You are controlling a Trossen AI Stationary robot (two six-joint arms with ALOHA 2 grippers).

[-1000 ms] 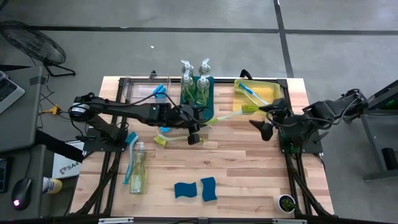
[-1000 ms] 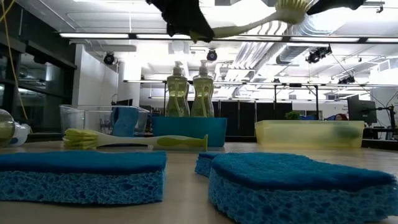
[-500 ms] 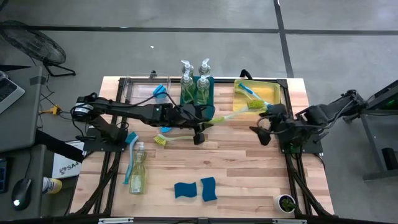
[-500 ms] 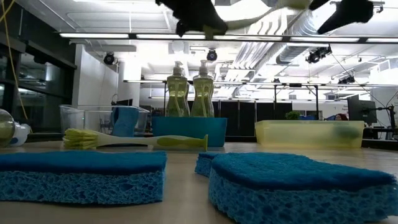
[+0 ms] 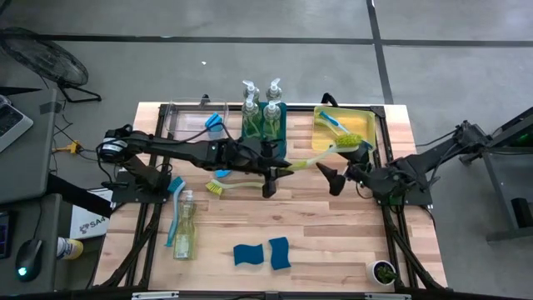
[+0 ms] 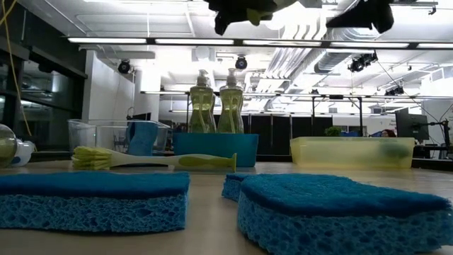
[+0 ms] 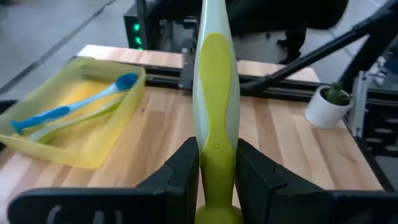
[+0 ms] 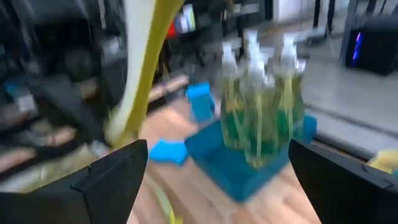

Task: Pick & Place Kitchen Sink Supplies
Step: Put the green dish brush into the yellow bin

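The left end effector (image 5: 279, 169) has carried its lime-green dish brush (image 5: 326, 152) farther right, the head now over the yellow bin's (image 5: 321, 125) front edge. The right end effector (image 5: 340, 177) has swung down and left, away from the bin.

Pale wooden plank desk (image 5: 325, 225): matt, visible grain. Blue wavy-edged foam sponges (image 6: 333, 202): rough, porous. Lime-green plastic dish brush (image 7: 214, 118): smooth, glossy handle. Translucent yellow plastic bin (image 5: 364, 127): smooth. Clear plastic soap bottles (image 6: 215, 106): glossy. Dark left tool (image 7: 214, 180): matt.
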